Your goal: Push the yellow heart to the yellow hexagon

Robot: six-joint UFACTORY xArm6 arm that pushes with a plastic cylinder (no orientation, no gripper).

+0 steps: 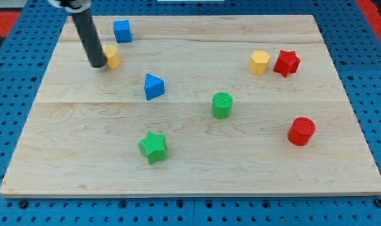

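The yellow heart (112,56) lies at the board's upper left, partly hidden by the rod. My tip (97,64) rests against the heart's left side. The yellow hexagon (259,62) stands at the upper right, far across the board from the heart, with a red star (286,63) close to its right side.
A blue cube (122,30) sits just above the heart. A blue triangle (154,86) lies below and right of the heart. A green cylinder (221,105) stands in the middle, a green star (153,147) at lower left, a red cylinder (301,131) at lower right.
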